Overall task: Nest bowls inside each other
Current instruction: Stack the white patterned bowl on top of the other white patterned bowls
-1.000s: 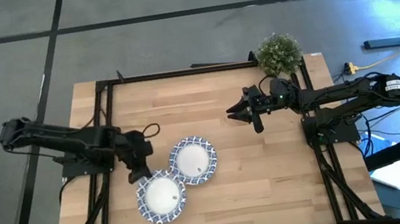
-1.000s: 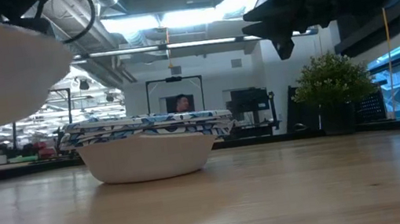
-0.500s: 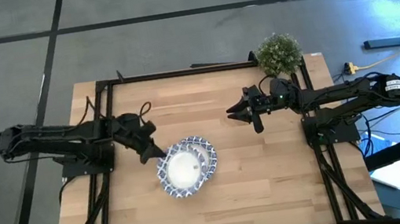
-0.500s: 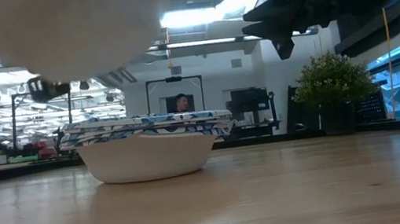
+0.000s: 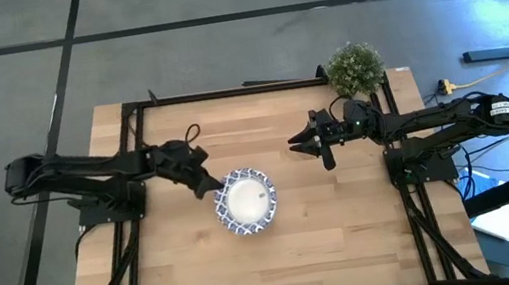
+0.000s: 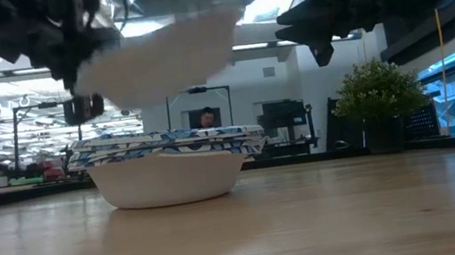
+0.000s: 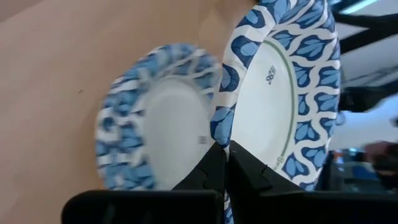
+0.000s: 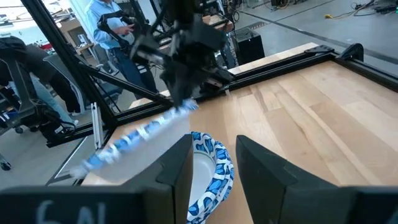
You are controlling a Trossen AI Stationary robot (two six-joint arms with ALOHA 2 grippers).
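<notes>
We hold a bowl point(image 6: 165, 57) by its rim in our closed left end effector point(image 5: 208, 182), tilted just above the stack of bowls point(image 6: 167, 165) mid-table point(image 5: 347, 220), our right end effector point(image 5: 307, 145) waiting half-open.

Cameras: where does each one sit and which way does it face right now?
High: overhead, straight down on the table; both arms, left end effector, right end effector.
Low: tabletop height, level across; stack, held bowl above it, plant.
Left wrist: on the left arm, past its shut fingers pinching the bowl's rim.
Right wrist: on the right arm, toward the left arm, past its own fingers.
Shared: all four show the held bowl and stack.
</notes>
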